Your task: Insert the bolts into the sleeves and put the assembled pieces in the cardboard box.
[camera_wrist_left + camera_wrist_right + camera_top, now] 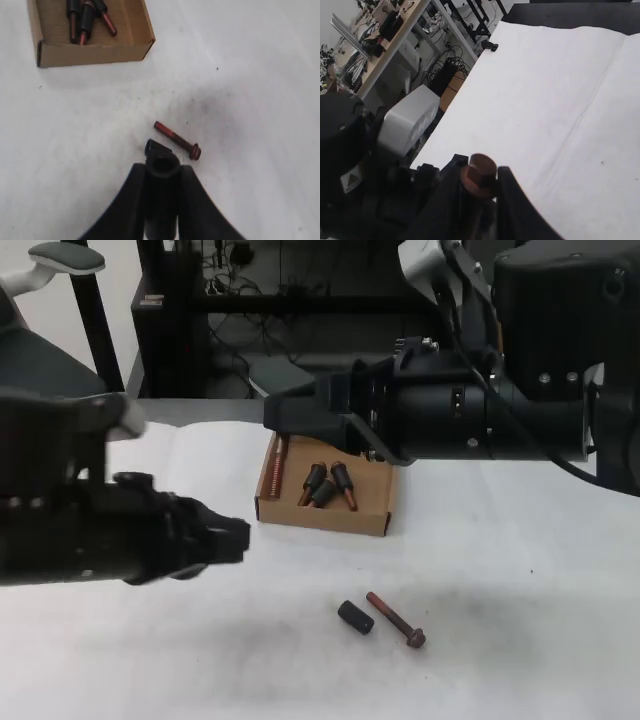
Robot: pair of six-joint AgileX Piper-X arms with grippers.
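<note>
We judge the task a little past halfway. On the white bench (pixel 500 570) the box (pixel 320 516) lies just under the right hand (pixel 285 425). It holds three assembled pieces (pixel 342 483), each a dark sleeve with a copper bolt through it, lying close together near the side away from that hand's fingers.

The right hand is clamped on a bolt (pixel 479 175): its head sits between the fingers, and the shank hangs below the hand over the box's edge. The left hand (pixel 161 170) hangs over the bench, well apart from the box, and it looks closed on a black sleeve (pixel 161 166) whose open end faces outward. So a fourth pair seems to be in hand but not yet joined; the two hands are well apart.

Just ahead of the left hand lie a loose bolt (pixel 394 619) and a loose sleeve (pixel 355 617), side by side and not assembled. By our reckoning two pairs are left to insert and box.
</note>
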